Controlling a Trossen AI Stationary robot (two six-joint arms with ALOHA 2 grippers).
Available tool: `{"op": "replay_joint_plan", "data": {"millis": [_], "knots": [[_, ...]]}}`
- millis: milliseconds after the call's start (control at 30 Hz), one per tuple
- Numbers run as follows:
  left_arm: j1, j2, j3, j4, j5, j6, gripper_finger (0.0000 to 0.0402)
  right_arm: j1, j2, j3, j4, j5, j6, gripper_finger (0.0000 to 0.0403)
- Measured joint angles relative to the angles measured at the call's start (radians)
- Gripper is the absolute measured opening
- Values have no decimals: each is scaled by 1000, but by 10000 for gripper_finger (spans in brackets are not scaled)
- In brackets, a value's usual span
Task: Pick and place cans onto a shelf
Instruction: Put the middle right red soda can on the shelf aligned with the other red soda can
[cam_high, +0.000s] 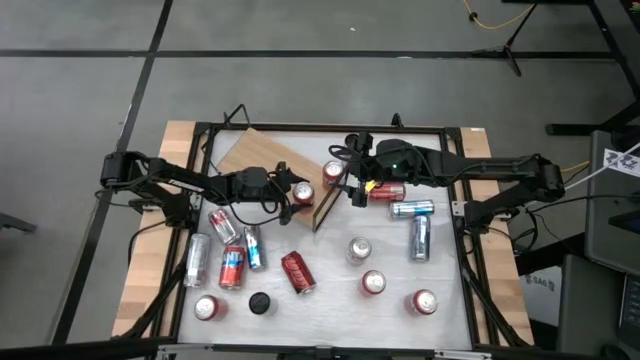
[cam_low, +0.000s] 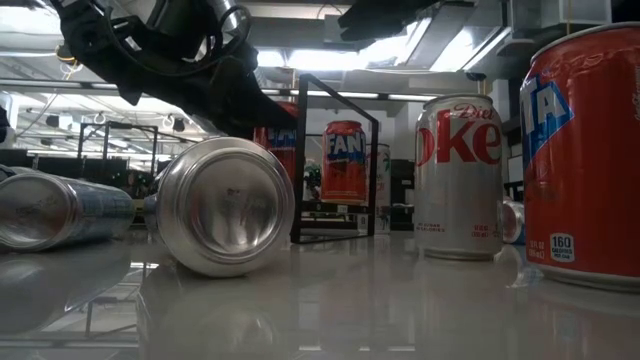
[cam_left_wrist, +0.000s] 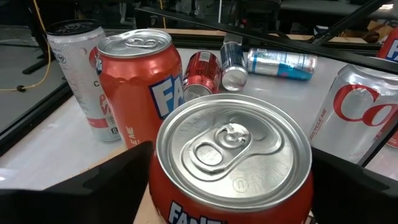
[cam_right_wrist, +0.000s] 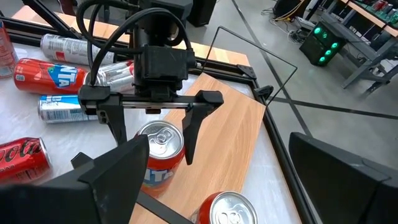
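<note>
Right wrist view shows left gripper (cam_right_wrist: 153, 134) jaws straddling can (cam_right_wrist: 160, 155)

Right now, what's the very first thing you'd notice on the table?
The left gripper, fingers spread wide around a red can standing on the shelf at the table's back. A second red can stands beside it, under the right gripper, which is open too. More cans lie scattered in front, like the fallen silver one.

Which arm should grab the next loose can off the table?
Probably right. Its gripper is open, with a lying red can close by; the left gripper's jaws straddle the upright can on the shelf.
</note>
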Motion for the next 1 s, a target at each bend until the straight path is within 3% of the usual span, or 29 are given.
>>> {"op": "replay_joint_plan", "data": {"millis": [167,1000], "knots": [[0,0,0,1,0,0,398,0,0,0,0,0,0,374],[0,-198,0,32,0,0,394,0,10,0,16,0,0,374]]}}
